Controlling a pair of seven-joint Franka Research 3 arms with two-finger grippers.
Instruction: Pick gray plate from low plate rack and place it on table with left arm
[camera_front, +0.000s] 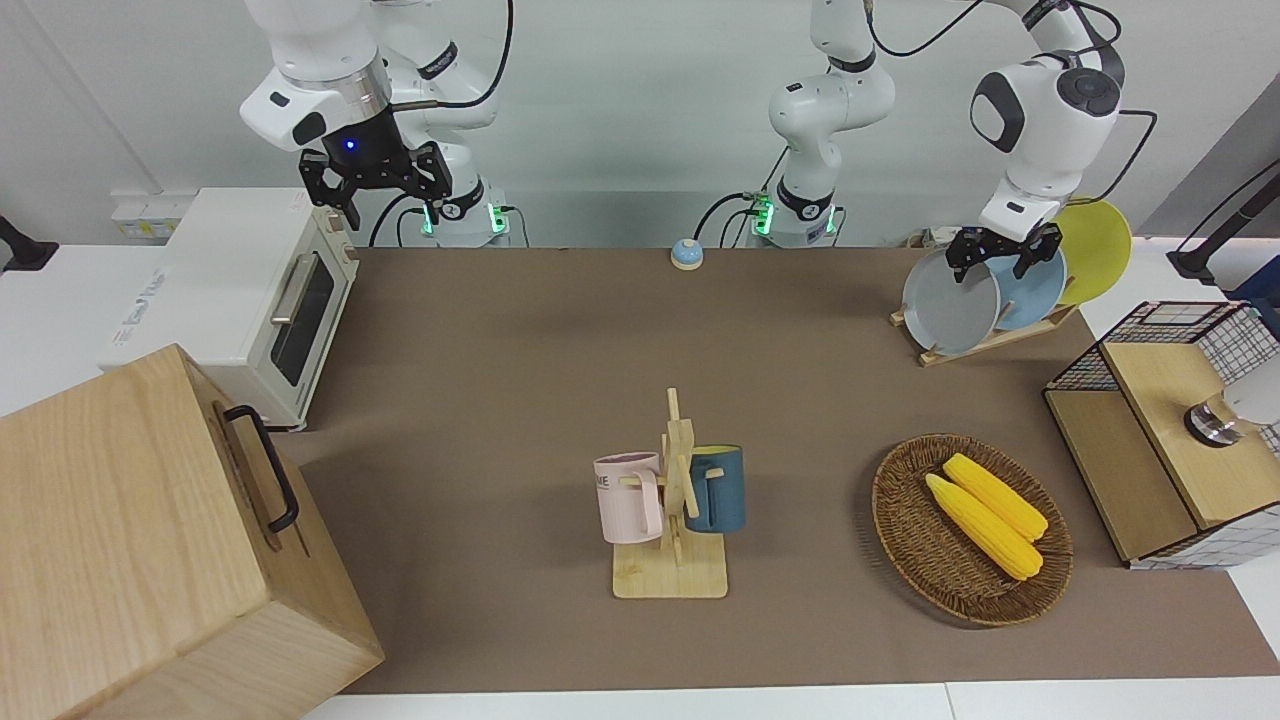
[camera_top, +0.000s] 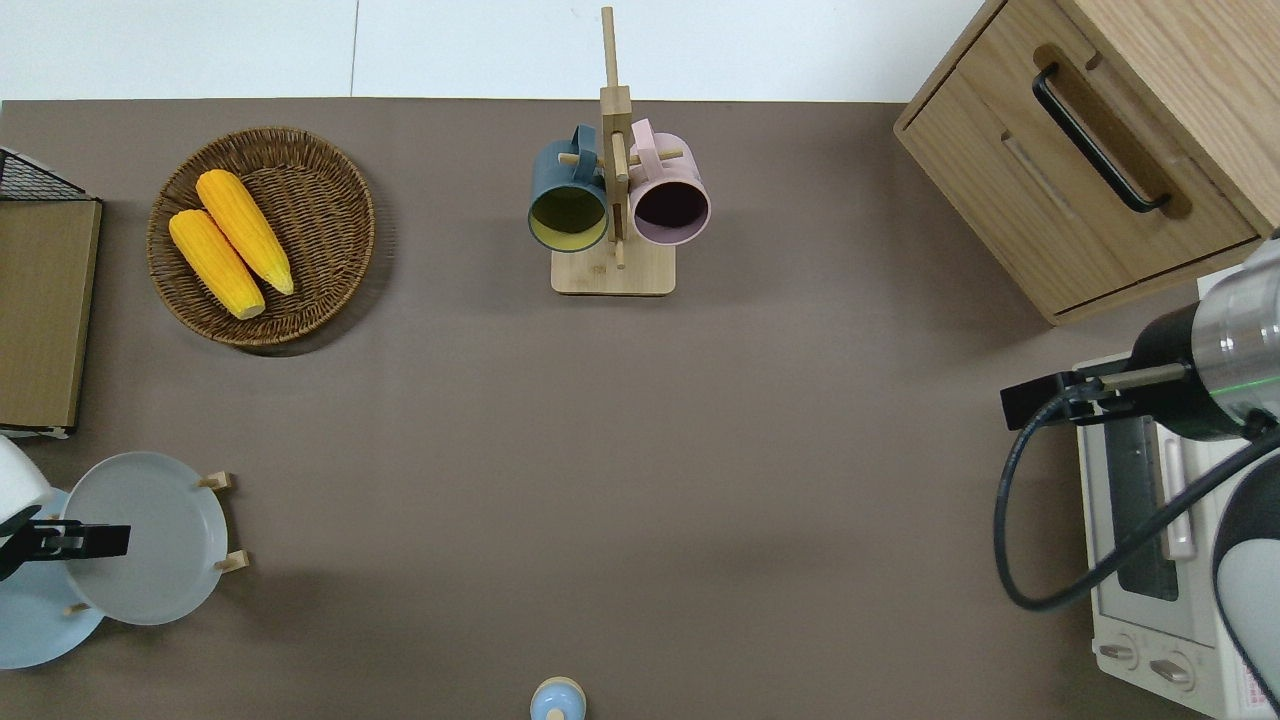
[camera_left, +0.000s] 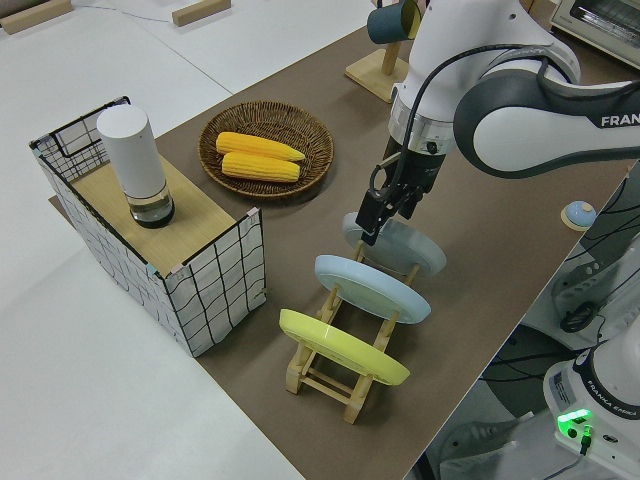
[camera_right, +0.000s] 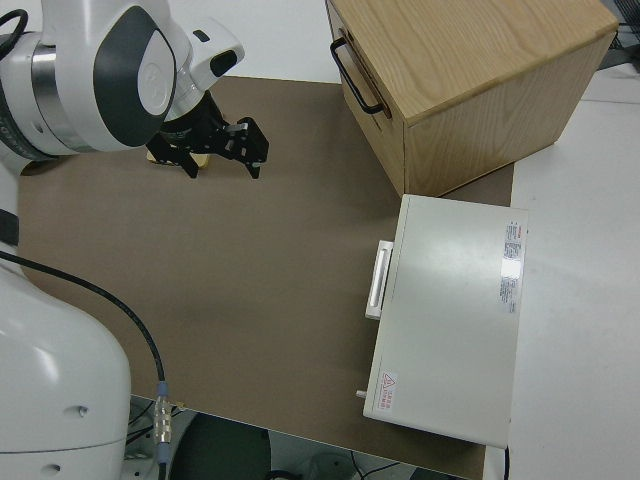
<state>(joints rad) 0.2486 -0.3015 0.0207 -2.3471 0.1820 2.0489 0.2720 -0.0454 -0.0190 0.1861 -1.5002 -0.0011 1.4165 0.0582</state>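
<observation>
We see a blue plate and a yellow plate slotted beside the gray plate in the rack on the desk. Our left claw sits at the gray plate's upper rim, fingers astride it; they are open, not gripping. The right arm is parked.

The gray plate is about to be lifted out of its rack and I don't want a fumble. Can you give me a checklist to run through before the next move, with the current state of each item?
1. Left gripper at the top rim of the gray plate: ok.
2. Fingers closed firmly on that rim: no.
3. Gray plate seated in the slot of the low plate rack farthest from the robots: ok.
4. Sky-blue plate apart from the gray plate, in the next slot: ok.
5. Bare table beside the rack for setting down: ok.
6. Right arm parked: ok.
</observation>
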